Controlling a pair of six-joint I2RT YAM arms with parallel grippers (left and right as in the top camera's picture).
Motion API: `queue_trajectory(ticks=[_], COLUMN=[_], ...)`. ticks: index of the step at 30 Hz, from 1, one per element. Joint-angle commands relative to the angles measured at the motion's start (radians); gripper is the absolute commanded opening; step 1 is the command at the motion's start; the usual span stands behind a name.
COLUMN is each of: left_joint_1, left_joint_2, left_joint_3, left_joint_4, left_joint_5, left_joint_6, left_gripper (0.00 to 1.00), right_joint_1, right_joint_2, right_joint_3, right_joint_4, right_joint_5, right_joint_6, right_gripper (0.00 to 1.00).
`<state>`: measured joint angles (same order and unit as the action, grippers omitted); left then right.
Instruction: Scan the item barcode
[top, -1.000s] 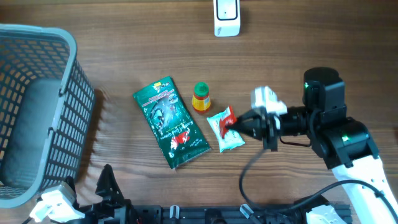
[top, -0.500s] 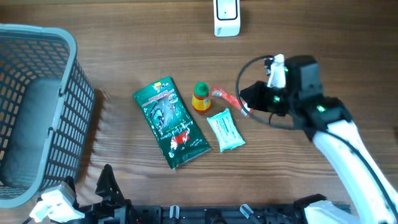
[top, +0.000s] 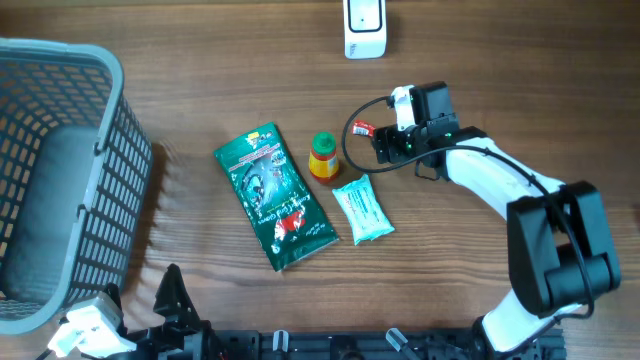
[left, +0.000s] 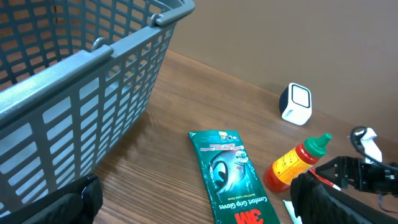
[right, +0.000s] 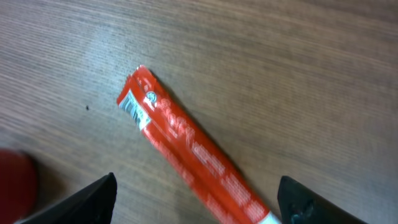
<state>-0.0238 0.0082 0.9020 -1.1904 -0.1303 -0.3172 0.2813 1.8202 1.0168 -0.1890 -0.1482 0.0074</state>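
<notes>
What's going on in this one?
The right gripper is open over a red stick packet, which seems to lie loose on the table, a barcode-like patch showing at one end. The scanner sits at the far edge, apart from it. The left gripper is open and idle near the basket. A bottle and two other packs lie mid-table, untouched.

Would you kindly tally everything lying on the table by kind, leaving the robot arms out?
Flat packets: 2 (green glove packet, pale teal packet)
Stick sachets: 1 (red stick sachet)
Bottles: 1 (green-capped bottle)
Baskets: 1 (grey basket)
Scanners: 1 (white scanner)
Total: 6
</notes>
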Motion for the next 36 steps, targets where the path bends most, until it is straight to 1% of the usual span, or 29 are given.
queue_trajectory(ticks=[1, 2, 5, 6, 7, 8, 10, 11, 12, 15, 17, 20, 21, 22, 23, 24, 25, 27, 28, 29, 32, 33, 36], left_joint_1=[0.006, 0.006, 0.006, 0.006, 0.006, 0.006, 0.006, 0.006, 0.006, 0.006, 0.006, 0.006, 0.006, 0.006, 0.006, 0.006, 0.006, 0.006, 0.006, 0.006, 0.006, 0.006, 0.006], left_joint_2=[-0.002, -0.002, -0.002, -0.002, -0.002, -0.002, -0.002, -0.002, -0.002, -0.002, -0.002, -0.002, -0.002, -0.002, -0.002, -0.002, -0.002, -0.002, -0.002, -0.002, -0.002, -0.002, -0.002], left_joint_3=[-0.001, -0.001, -0.001, -0.001, -0.001, -0.001, -0.001, -0.001, -0.001, -0.001, -0.001, -0.001, -0.001, -0.001, -0.001, -0.001, -0.001, -0.001, -0.001, -0.001, -0.001, -0.001, -0.001], left_joint_4=[0.001, 0.001, 0.001, 0.001, 0.001, 0.001, 0.001, 0.001, 0.001, 0.001, 0.001, 0.001, 0.001, 0.001, 0.001, 0.001, 0.001, 0.001, 0.001, 0.001, 0.001, 0.001, 0.001], left_joint_5=[-0.002, -0.002, -0.002, -0.002, -0.002, -0.002, -0.002, -0.002, -0.002, -0.002, -0.002, -0.002, -0.002, -0.002, -0.002, -0.002, -0.002, -0.002, -0.002, -0.002, -0.002, -0.002, -0.002], left_joint_6=[-0.006, -0.006, -0.006, -0.006, -0.006, -0.006, -0.006, -0.006, -0.006, -0.006, -0.006, -0.006, -0.006, -0.006, -0.006, -0.006, -0.006, -0.006, -0.006, -0.006, -0.006, -0.006, -0.006], left_gripper=[1.00, 1.00, 1.00, 1.00, 1.00, 1.00, 1.00, 1.00, 1.00, 1.00, 1.00, 1.00, 1.00, 1.00, 1.00, 1.00, 1.00, 1.00, 1.00, 1.00, 1.00, 1.00, 1.00], right_joint_1=[-0.001, -0.002, -0.013, -0.037, -0.067, -0.093, -0.160, -0.181, -0.179, -0.155, -0.137, -0.125, -0.124, -0.124, -0.124, -0.124, -0.124, -0.124, -0.124, -0.124, -0.124, -0.114, -0.077], right_joint_2=[0.020, 0.023, 0.039, 0.050, 0.062, 0.070, 0.089, 0.107, 0.117, 0.141, 0.150, 0.154, 0.160, 0.171, 0.190, 0.202, 0.209, 0.206, 0.185, 0.158, 0.000, -0.088, -0.230], right_joint_3=[0.005, 0.005, 0.005, 0.005, 0.005, 0.005, 0.005, 0.005, 0.005, 0.005, 0.005, 0.005, 0.005, 0.005, 0.005, 0.005, 0.005, 0.005, 0.005, 0.005, 0.005, 0.005, 0.005], right_joint_4=[0.056, 0.061, 0.050, 0.033, 0.029, 0.032, 0.035, 0.044, 0.047, 0.045, 0.039, 0.019, -0.001, -0.012, -0.023, -0.027, -0.040, -0.052, -0.067, -0.084, -0.198, -0.259, -0.292], right_joint_5=[-0.043, -0.090, -0.100, -0.112, -0.112, -0.117, -0.243, -0.359, -0.399, -0.400, -0.403, -0.352, -0.298, -0.289, -0.288, -0.274, -0.237, -0.229, -0.230, -0.230, -0.230, -0.229, -0.246], right_joint_6=[-0.095, -0.116, -0.130, -0.139, -0.139, -0.138, -0.137, -0.135, -0.135, -0.135, -0.136, -0.136, -0.135, -0.135, -0.131, -0.113, -0.046, 0.035, 0.089, 0.114, 0.124, 0.123, 0.123], right_gripper=[0.86, 0.80, 0.66, 0.66, 0.70, 0.71, 0.69, 0.68, 0.68, 0.63, 0.61, 0.43, 0.28, 0.24, 0.13, 0.05, 0.04, 0.04, 0.04, 0.04, 0.05, 0.05, 0.05])
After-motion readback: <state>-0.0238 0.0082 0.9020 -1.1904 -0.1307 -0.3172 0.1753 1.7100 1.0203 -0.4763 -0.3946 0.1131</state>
